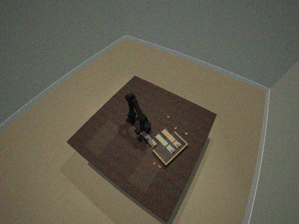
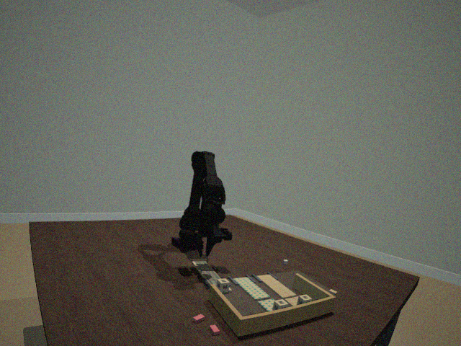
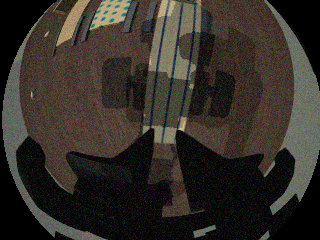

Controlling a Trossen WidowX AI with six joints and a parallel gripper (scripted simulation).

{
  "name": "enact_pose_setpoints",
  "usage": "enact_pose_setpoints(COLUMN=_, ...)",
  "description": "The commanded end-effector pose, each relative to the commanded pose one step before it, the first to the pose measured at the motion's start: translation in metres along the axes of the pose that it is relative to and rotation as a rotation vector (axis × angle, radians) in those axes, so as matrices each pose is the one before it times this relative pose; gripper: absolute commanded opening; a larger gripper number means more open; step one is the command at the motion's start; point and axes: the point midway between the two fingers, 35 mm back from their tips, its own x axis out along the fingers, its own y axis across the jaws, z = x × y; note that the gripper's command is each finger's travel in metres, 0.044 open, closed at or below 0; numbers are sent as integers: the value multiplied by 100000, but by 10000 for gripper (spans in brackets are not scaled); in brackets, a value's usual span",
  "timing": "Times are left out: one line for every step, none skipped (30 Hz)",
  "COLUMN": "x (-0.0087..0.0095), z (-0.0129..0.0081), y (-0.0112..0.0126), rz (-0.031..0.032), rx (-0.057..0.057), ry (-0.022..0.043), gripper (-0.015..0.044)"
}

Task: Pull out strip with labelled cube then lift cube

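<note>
A dark brown table (image 2: 93, 282) is filling the lower frame. The black parallel-jaw gripper (image 3: 164, 139), partly open and empty, is hovering over the pale blue-lined strip (image 3: 170, 74), which looks pulled out already. The small labelled cube (image 2: 223, 283) is sitting at centre on the strip, by the tan tray's (image 2: 282, 316) edge, awaiting pickup.

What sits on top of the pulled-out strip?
A small cube with a dark square mark rides the strip at the tray's rim; the half-open gripper overlaps its near end.
</note>
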Motion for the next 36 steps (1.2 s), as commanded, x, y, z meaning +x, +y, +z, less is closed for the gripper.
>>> enact_pose_setpoints(x=-208, z=1558, y=-14, rz=-395, rx=-2733, ry=-547, gripper=210)
enact_pose_setpoints(x=-42, z=308, y=2, rz=0, rx=-2, ry=-29, gripper=236)
enact_pose_setpoints(x=-36, z=287, y=2, rz=0, rx=-2, ry=-27, gripper=263)
enact_pose_setpoints(x=-49, z=428, y=3, rz=1, rx=-3, ry=-40, gripper=289)
enact_pose_setpoints(x=-21, z=204, y=2, rz=0, rx=-2, ry=-19, gripper=315)
enact_pose_setpoints(x=-26, z=229, y=0, rz=0, rx=-2, ry=-21, gripper=341)
enact_pose_setpoints(x=-29, z=279, y=0, rz=0, rx=-2, ry=-26, gripper=367)
enact_pose_setpoints(x=-36, z=288, y=-1, rz=0, rx=-2, ry=-27, gripper=394)
enact_pose_setpoints(x=-34, z=297, y=0, rz=0, rx=-2, ry=-28, gripper=420)
enact_pose_setpoints(x=-37, z=298, y=-2, rz=0, rx=-2, ry=-28, gripper=440)
enact_pose_setpoints(x=-33, z=291, y=-1, rz=0, rx=-2, ry=-27, gripper=440)
enact_pose_setpoints(x=-37, z=305, y=-5, rz=0, rx=-2, ry=-29, gripper=440)
enact_pose_setpoints(x=-34, z=308, y=-5, rz=0, rx=-2, ry=-29, gripper=440)
enact_pose_setpoints(x=-41, z=311, y=-6, rz=-1, rx=-2, ry=-29, gripper=440)
enact_pose_setpoints(x=-36, z=294, y=-5, rz=0, rx=-2, ry=-28, gripper=440)
enact_pose_setpoints(x=-40, z=298, y=-6, rz=-1, rx=-2, ry=-28, gripper=440)
enact_pose_setpoints(x=-37, z=295, y=-6, rz=-1, rx=-2, ry=-28, gripper=440)
enact_pose_setpoints(x=-41, z=305, y=-8, rz=-1, rx=-2, ry=-29, gripper=440)
enact_pose_setpoints(x=-37, z=294, y=-7, rz=-1, rx=-2, ry=-28, gripper=440)
enact_pose_setpoints(x=-42, z=302, y=-9, rz=-1, rx=-2, ry=-28, gripper=440)
enact_pose_setpoints(x=-38, z=292, y=-9, rz=-1, rx=-2, ry=-27, gripper=440)
enact_pose_setpoints(x=-43, z=302, y=-10, rz=-1, rx=-2, ry=-28, gripper=440)
enact_pose_setpoints(x=-39, z=292, y=-10, rz=-1, rx=-2, ry=-27, gripper=440)
enact_pose_setpoints(x=-44, z=306, y=-12, rz=-1, rx=-2, ry=-29, gripper=440)
enact_pose_setpoints(x=-40, z=295, y=-11, rz=-1, rx=-2, ry=-28, gripper=440)
enact_pose_setpoints(x=-48, z=299, y=-53, rz=-6, rx=-2, ry=-28, gripper=440)
enact_pose_setpoints(x=-43, z=285, y=-51, rz=-5, rx=-2, ry=-27, gripper=440)
enact_pose_setpoints(x=-47, z=303, y=-26, rz=-3, rx=-2, ry=-28, gripper=440)
enact_pose_setpoints(x=-42, z=291, y=-25, rz=-3, rx=-2, ry=-27, gripper=440)
enact_pose_setpoints(x=-48, z=306, y=-30, rz=-3, rx=-3, ry=-29, gripper=440)
enact_pose_setpoints(x=-43, z=288, y=-29, rz=-3, rx=-2, ry=-27, gripper=440)
enact_pose_setpoints(x=-48, z=303, y=-28, rz=-3, rx=-2, ry=-28, gripper=440)
enact_pose_setpoints(x=-43, z=287, y=-27, rz=-3, rx=-2, ry=-27, gripper=440)
enact_pose_setpoints(x=-49, z=307, y=-30, rz=-3, rx=-3, ry=-29, gripper=440)
enact_pose_setpoints(x=-44, z=291, y=-29, rz=-3, rx=-2, ry=-27, gripper=440)
enact_pose_setpoints(x=-50, z=309, y=-31, rz=-3, rx=-3, ry=-29, gripper=440)
